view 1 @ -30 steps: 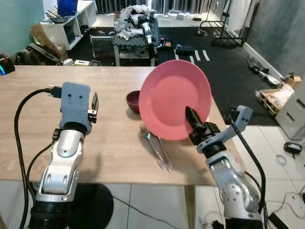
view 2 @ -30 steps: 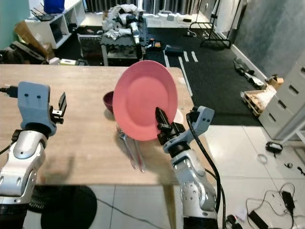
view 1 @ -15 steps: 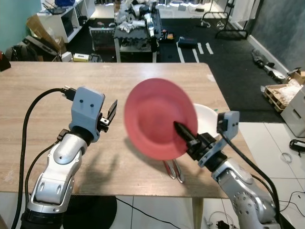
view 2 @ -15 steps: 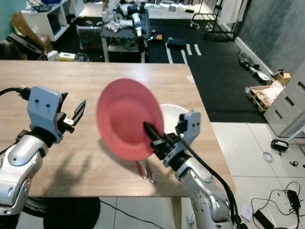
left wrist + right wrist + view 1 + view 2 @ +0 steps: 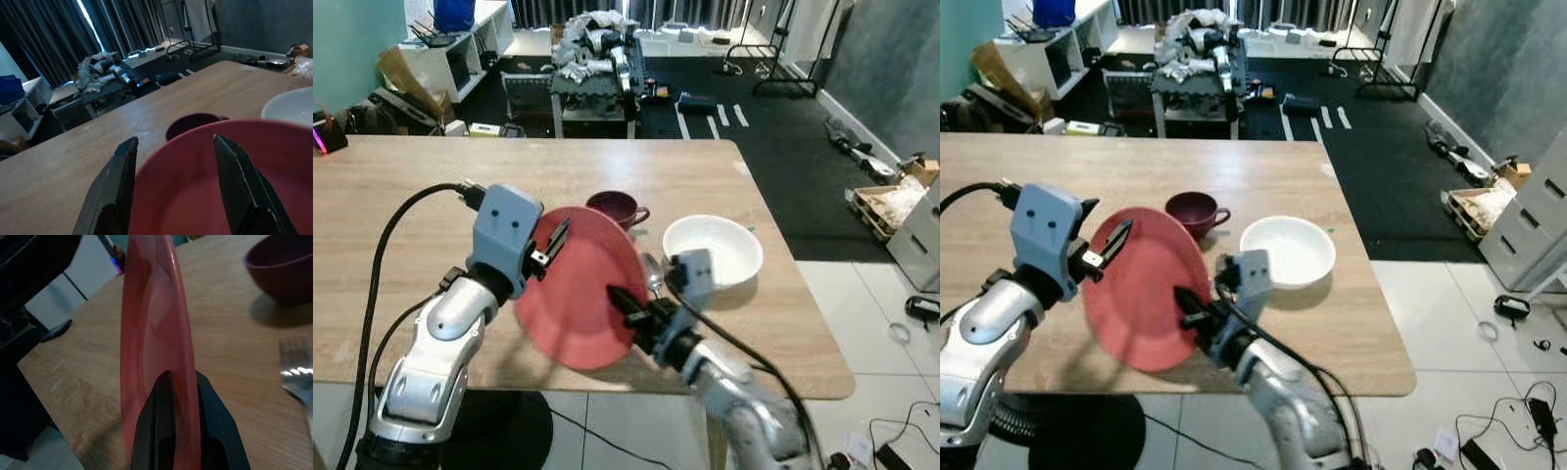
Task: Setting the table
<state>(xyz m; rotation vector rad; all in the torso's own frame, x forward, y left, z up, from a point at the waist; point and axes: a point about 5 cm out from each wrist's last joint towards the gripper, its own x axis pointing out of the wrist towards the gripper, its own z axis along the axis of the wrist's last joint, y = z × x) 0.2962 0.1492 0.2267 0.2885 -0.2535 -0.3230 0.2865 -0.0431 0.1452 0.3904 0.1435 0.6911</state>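
Observation:
My right gripper (image 5: 622,302) is shut on the right rim of a pink plate (image 5: 578,294), holding it nearly on edge over the front of the wooden table (image 5: 391,196). In the right wrist view the plate (image 5: 151,333) stands edge-on between the fingers (image 5: 164,431). My left gripper (image 5: 553,243) is open right at the plate's upper left rim; in its wrist view the plate (image 5: 205,186) lies just beyond the spread fingers (image 5: 117,186). A maroon cup (image 5: 615,208) and a white bowl (image 5: 712,250) rest on the table behind the plate. A fork (image 5: 296,377) lies near the cup.
A spoon's tip (image 5: 651,266) shows between plate and bowl. The table's right edge (image 5: 803,284) drops to tiled floor with cables. Beyond the far edge are a cluttered low table (image 5: 592,59) and white shelves (image 5: 440,49).
The head camera has shifted. My right gripper carried the plate left and down toward the table's front. The left gripper moved in to the plate's rim. Cup and bowl came into fuller view.

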